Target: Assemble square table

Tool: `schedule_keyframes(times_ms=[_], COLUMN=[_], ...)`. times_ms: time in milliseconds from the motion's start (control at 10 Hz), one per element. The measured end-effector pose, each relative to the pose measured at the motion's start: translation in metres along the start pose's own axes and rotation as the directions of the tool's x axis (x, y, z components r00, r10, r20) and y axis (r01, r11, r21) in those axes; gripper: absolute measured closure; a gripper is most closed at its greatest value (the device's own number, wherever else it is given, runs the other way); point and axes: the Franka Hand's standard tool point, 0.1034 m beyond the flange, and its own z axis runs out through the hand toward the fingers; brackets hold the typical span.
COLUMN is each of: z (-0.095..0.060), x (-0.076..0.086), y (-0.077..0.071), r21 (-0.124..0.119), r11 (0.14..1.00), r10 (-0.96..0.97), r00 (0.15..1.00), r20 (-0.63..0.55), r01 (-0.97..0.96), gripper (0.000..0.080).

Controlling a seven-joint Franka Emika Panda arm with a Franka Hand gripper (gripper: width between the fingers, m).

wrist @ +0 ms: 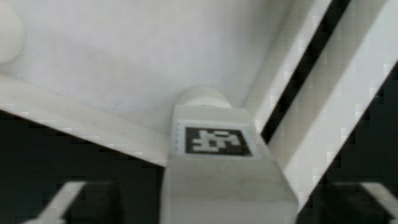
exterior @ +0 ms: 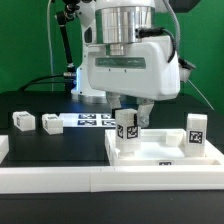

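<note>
Exterior view: the tabletop slab (exterior: 165,150) was a flat, smooth white plastic square lying on the black table (exterior: 60,145), with a small black-and-white tag on its front edge. Two white blocks, squarish in section and each with a printed tag on at least one face, stood upright on it. The near leg block (exterior: 127,128) was by the slab's corner on the exterior view's left, and the far leg block (exterior: 195,132) was towards the exterior view's right. The first loose leg block (exterior: 23,121) and second loose leg block (exterior: 50,123) lay on the table well apart from the slab. The marker board (exterior: 90,121) lay flat just beside them. A low white rail (exterior: 60,182) ran along the front.

The gripper (exterior: 132,110), a glossy white housing with grey fingers, hung directly over the near leg block. Its fingers straddled the block's top, one on each side, and the jaws were parted.

Wrist view: this view alone showed the gaps. The near leg block (wrist: 217,165) sat centred between the fingers, tag towards the camera. The grey fingertips (wrist: 68,200) stood clear of it on both sides, with dark table visible between, so nothing was gripped. Behind the block was the slab's plain matte surface (wrist: 125,60) and two straight edges. The far leg block, the loose blocks and the marker board appeared only in the exterior view.
</note>
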Motion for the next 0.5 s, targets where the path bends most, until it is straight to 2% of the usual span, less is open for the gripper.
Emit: schedule_keyframes(times_ms=[100,500], z=[-0.0005,-0.0013], x=[0.0001,0.0], y=[-0.0006,-0.0011], r21=[0.002,0.002], r11=[0.992,0.851], r10=[-0.123,-0.525], r00=[0.992,0.851], r20=[-0.002,-0.005], r01=[0.123,0.525], gripper=[0.0173,0.015])
